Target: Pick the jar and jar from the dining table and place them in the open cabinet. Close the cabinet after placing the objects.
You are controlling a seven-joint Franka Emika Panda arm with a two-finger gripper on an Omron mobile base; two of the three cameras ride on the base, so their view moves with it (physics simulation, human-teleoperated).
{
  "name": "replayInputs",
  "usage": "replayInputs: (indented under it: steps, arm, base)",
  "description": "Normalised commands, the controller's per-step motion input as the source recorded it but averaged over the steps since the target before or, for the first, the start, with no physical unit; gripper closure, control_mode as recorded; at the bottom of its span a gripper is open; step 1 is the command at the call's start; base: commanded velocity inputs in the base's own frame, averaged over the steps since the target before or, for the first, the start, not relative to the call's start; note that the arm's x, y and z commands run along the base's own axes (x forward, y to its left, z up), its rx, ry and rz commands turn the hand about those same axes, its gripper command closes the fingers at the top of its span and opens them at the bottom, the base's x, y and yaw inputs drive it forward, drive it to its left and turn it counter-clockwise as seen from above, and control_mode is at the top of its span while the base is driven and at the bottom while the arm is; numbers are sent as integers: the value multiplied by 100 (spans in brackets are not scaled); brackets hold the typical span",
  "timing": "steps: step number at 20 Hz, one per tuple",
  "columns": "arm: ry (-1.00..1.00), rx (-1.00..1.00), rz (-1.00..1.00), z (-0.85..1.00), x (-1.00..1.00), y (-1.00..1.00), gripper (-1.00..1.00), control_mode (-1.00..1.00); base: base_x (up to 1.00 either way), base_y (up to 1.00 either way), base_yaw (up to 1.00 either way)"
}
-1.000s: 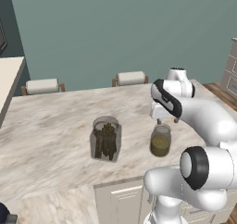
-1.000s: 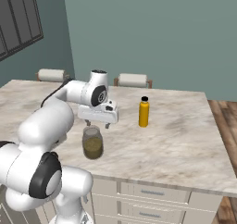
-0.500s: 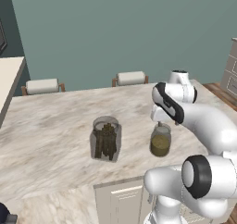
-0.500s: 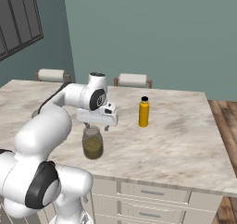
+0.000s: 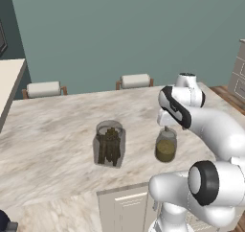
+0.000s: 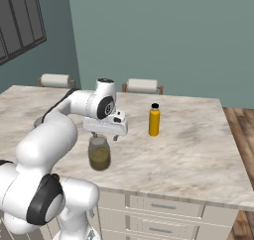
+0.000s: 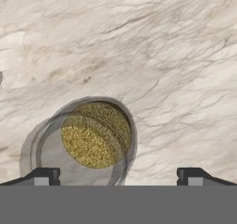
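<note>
My hand [image 6: 104, 136] hangs just above the small jar [image 6: 99, 153], pointing straight down, with its fingers [image 7: 45, 176] spread wide apart and nothing between them. Looking along the hand, I see the small jar [image 7: 88, 137] from the top: a round glass mouth with olive-green grains inside. It sits low and left of centre, near my left fingertip and well clear of the right one, so it is not centred between the fingers.

The small jar stands upright on the bench [image 5: 57, 130], near the front edge. From the left base view my hand [image 5: 166, 128] is partly hidden behind my forearm, directly over the small jar [image 5: 165, 145]. The big jar [image 5: 109, 143], with dark brown sticks in it, stands upright to the left of the small one, apart from it, also towards the front of the bench.

In the right base view a yellow bottle [image 6: 155, 120] with a black cap stands upright further back on the bench [image 6: 198, 145], to the right of my hand and apart from both jars. Two chair backs [image 5: 135, 80] show at the far edge of the bench.
</note>
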Motion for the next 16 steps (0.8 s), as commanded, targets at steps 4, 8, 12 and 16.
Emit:
replayInputs:
  steps: [4,8,12,16]
  arm:
    - [0,0,0,-1,3,-13,-100,-100]
    - [0,0,0,-2,7,0,-100,-100]
    - [0,0,0,-12,6,0,-100,-100]
    - [0,0,0,-12,7,0,-100,-100]
  base:
    - [0,0,0]
    - [0,0,0]
    - [0,0,0]
    - [0,0,0]
